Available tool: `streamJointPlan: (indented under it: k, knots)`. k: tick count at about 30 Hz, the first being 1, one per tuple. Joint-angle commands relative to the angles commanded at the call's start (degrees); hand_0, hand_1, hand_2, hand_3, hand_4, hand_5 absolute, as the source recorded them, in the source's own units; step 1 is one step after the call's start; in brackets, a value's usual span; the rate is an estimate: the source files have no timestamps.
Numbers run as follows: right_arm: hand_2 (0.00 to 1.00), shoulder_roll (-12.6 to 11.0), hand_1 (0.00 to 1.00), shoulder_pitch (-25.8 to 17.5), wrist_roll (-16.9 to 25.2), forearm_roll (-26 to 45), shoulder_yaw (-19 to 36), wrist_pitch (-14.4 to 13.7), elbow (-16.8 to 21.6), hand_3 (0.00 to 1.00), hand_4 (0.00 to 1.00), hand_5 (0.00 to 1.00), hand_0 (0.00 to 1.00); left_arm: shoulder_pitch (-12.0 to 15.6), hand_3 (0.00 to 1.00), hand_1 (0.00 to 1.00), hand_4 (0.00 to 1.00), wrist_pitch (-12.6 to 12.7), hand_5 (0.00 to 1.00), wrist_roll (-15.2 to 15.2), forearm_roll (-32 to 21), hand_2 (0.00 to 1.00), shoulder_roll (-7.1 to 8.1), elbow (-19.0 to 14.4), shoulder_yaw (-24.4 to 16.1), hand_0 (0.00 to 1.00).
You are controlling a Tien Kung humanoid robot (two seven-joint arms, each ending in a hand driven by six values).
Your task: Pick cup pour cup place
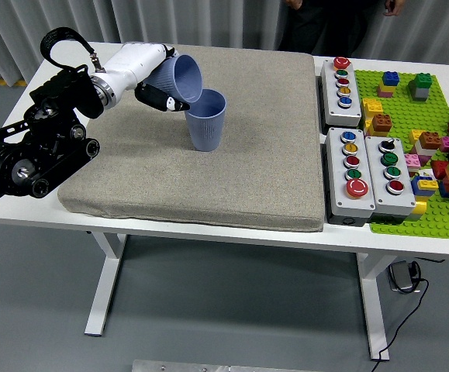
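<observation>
A blue-grey cup (207, 120) stands upright on the grey mat (271, 170), left of its middle. A second cup (182, 77) of the same colour is tipped steeply to the right, its mouth just above the standing cup's left rim. My left hand (160, 87) is shut on this tilted cup, white palm behind it and black fingers (164, 100) wrapped under it. The left arm reaches in from the left edge. My right arm is out of sight.
Three grey button boxes (342, 80) (351, 174) (392, 176) sit right of the mat. A green baseplate (410, 116) with several coloured bricks fills the far right. A person in dark clothing (333, 19) stands at the table's far side.
</observation>
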Motion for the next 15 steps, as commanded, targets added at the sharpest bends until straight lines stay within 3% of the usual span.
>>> streamJointPlan:
  k: [15]
  knots:
    - [0.592, 0.03, 0.616, -0.37, -0.05, 0.02, -0.05, -0.01, 0.0, 0.591, 0.002, 0.251, 0.694, -1.8, 0.526, 0.574, 0.856, -1.22, 0.273, 1.78, 6.04, 0.545, 0.34, -0.26, 2.0, 0.627]
